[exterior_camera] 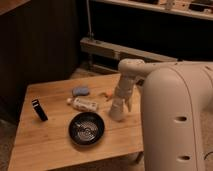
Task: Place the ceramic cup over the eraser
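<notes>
The eraser (39,110), a slim black bar, stands tilted on the left part of the wooden table (45,150). My gripper (117,109) points down at the table's right side, just right of the black bowl and far from the eraser. A white tapered shape (116,113) sits at its tip, low over the table. It may be the ceramic cup, but I cannot tell it apart from the gripper.
A black bowl (86,128) sits at the table's middle front. A white labelled tube (84,104) lies behind it, with a blue-grey lump (80,91) further back. A small orange thing (107,93) lies near the arm. My white body (175,120) fills the right.
</notes>
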You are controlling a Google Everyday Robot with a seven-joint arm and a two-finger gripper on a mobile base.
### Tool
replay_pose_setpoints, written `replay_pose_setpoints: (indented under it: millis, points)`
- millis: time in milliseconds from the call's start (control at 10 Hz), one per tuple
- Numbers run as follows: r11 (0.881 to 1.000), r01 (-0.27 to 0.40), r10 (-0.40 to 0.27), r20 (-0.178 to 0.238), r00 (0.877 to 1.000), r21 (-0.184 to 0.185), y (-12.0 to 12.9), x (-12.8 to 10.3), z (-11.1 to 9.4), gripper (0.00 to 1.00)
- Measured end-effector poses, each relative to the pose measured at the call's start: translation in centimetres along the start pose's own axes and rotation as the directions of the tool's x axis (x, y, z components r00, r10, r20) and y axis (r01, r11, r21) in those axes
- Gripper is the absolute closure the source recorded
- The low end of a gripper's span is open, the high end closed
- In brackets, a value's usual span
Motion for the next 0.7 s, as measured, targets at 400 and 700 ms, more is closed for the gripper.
replay_pose_setpoints:
  millis: [400, 700]
  points:
    - [1.0, 0.005, -0.005, -0.007, 1.0, 0.004, 0.54, -0.09, -0.16, 0.5]
    - [1.0, 0.022, -0.022, -0.021, 1.0, 0.007, 0.76, 0.21, -0.12, 0.8]
